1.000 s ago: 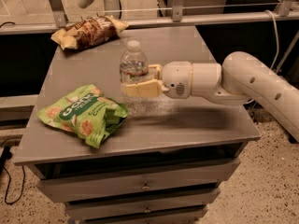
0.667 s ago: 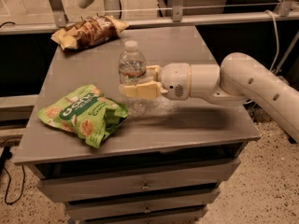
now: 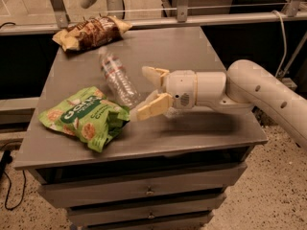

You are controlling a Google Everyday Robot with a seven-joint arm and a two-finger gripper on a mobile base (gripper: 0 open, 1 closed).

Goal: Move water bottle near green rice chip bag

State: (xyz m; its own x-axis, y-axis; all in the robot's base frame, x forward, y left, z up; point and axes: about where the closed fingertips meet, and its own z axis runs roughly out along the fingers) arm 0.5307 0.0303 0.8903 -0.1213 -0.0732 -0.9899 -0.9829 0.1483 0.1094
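Arm level from right; gripper [image 3: 144, 93] fingers spread beside tilted water bottle [image 3: 117, 78].

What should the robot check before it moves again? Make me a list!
1. Gripper free of the water bottle: ok, it is open beside the bottle's base.
2. Bottle upright: not ok, tipped toward the back left.
3. Bottle near the green rice chip bag: ok, close beside it.
4. Bottle at rest: cannot tell.
5. Brown snack bag out of the way: ok, at the far corner.
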